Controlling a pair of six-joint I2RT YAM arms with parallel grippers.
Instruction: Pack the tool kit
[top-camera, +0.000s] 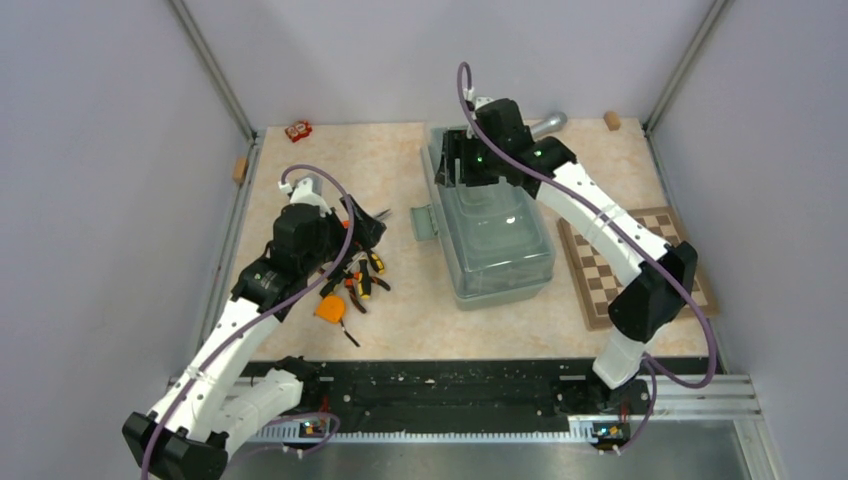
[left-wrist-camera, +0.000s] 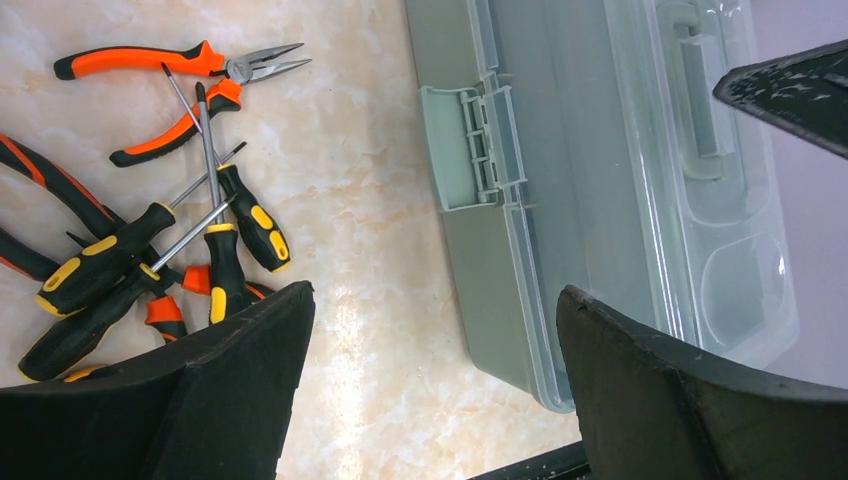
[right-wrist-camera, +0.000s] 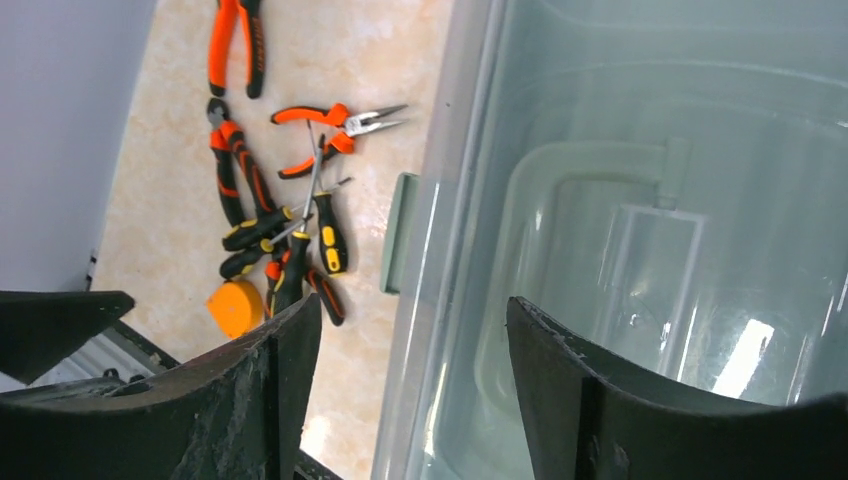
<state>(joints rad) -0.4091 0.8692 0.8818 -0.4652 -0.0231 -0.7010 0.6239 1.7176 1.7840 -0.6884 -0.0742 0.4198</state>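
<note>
1. Now the left tool (left-wrist-camera: 435, 300) is wide apart, holding nothing; screwdrivers (left-wrist-camera: 250, 215) partly hide behind its finger.
2. Also the right tool (right-wrist-camera: 412, 305) is apart, above the shut toolbox (right-wrist-camera: 620, 250), whose ends are cut off.

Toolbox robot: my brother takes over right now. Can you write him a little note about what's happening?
Left gripper: open, holding nothing, over the table between the tools and the toolbox.
Right gripper: open, holding nothing, over the toolbox's far end.
Things: orange-handled pliers, screwdrivers and the orange tape measure lie in a pile on the table, left of the toolbox. Its clear lid is down.
Done: nothing packed yet.
Left: open the lid, put every tool inside, close it.
</note>
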